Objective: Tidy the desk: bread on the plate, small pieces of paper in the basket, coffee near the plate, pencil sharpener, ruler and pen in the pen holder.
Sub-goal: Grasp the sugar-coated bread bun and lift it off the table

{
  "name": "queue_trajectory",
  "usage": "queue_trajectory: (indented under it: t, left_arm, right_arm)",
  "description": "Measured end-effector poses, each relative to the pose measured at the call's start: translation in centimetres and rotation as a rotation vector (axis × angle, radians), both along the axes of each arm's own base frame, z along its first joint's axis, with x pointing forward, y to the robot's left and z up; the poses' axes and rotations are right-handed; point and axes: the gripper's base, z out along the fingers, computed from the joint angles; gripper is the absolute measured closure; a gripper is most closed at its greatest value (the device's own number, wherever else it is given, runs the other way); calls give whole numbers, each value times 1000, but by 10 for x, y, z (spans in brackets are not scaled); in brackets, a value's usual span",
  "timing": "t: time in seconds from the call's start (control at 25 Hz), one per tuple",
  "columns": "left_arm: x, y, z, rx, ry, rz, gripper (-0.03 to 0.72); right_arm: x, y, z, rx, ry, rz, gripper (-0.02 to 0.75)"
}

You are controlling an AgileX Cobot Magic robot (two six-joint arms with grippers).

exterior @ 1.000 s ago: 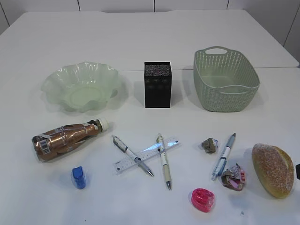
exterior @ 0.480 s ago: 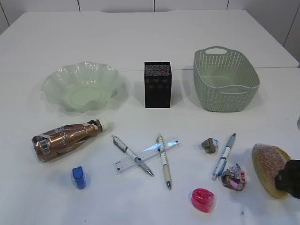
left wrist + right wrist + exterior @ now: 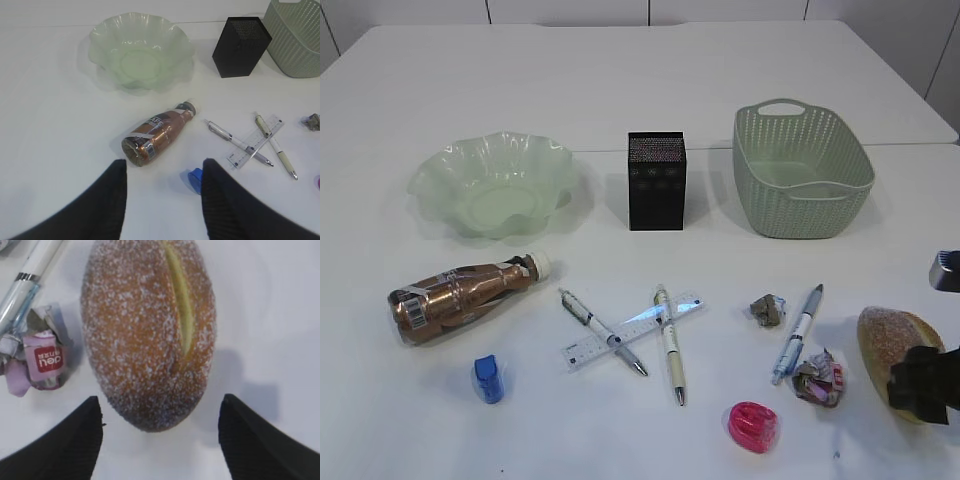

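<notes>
From the exterior view, the bread (image 3: 898, 352) lay on the table (image 3: 620, 90) near its right edge, the right pincer (image 3: 920, 385) partly covering it; the left wrist view showed the left pincer (image 3: 162, 200) spread above the coffee (image 3: 159, 132); the right wrist view showed spread fingers (image 3: 60, 445) flanking the loaf's end without touching.

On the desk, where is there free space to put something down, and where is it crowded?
Bare tabletop lies behind the plate, pen holder and basket, and in the gaps between those three. The front left corner, left of the blue sharpener, is also free. The front row is crowded: coffee, pens crossing the ruler, paper scraps, bread under the right gripper.
</notes>
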Motion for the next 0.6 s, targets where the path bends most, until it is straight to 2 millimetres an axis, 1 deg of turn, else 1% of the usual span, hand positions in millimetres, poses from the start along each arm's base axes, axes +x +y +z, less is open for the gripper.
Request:
queue_trajectory:
  t: [0.44, 0.6]
  left_arm:
    - [0, 0, 0, 0, 0, 0, 347]
    - [0, 0, 0, 0, 0, 0, 347]
  right_arm:
    - [12, -1, -14, -6, -14, -15, 166]
    - [16, -1, -16, -8, -22, -16, 215]
